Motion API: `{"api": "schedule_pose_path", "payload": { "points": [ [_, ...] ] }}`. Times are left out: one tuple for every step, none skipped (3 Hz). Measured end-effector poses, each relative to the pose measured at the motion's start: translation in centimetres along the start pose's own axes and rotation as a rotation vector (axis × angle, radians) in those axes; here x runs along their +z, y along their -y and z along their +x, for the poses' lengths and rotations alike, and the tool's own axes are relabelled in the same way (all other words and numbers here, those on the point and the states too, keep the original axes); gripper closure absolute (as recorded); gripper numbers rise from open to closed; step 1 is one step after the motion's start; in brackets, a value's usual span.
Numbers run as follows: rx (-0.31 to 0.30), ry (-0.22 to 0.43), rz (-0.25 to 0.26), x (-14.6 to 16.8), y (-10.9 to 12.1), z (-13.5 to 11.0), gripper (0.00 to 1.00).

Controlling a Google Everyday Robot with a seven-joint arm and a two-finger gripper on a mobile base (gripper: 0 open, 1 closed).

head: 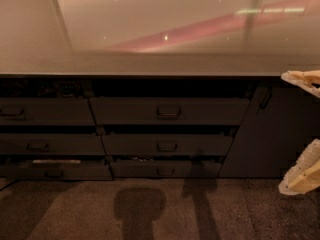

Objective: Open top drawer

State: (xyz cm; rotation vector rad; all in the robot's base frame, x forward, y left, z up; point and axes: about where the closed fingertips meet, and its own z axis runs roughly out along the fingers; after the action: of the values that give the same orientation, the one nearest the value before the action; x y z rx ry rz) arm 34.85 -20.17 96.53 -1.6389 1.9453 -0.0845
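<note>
While the gripper (pixel 289 131) hangs at the far right edge, its two pale fingers (pixel 302 78) spread wide apart, the top drawer (pixel 210 111) sits well to its left, just under the counter (pixel 150 64). Wide dark grey front, small loop handle (pixel 169 112) dead centre.

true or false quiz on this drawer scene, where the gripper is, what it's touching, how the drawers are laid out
1. The gripper sits at the right edge of the view, away from the top drawer. True.
2. Its fingers are closed on the drawer's handle. False: they are spread apart and grip nothing.
3. The handle sits at the centre of the drawer front. True.
4. Only one column of drawers shows. False: a second column stands to its left.
</note>
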Motion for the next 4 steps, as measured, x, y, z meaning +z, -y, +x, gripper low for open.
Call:
{"api": "schedule_pose_path", "payload": {
  "points": [
    [-0.004,-0.034,0.019,-0.2,0.8,-0.4,0.00],
    [0.040,-0.090,0.035,1.6,3.3,2.0,0.00],
    [0.102,-0.131,0.021,4.4,5.8,6.0,0.00],
    [0.166,-0.176,-0.024,7.1,7.7,9.0,0.00]
  ]
}}
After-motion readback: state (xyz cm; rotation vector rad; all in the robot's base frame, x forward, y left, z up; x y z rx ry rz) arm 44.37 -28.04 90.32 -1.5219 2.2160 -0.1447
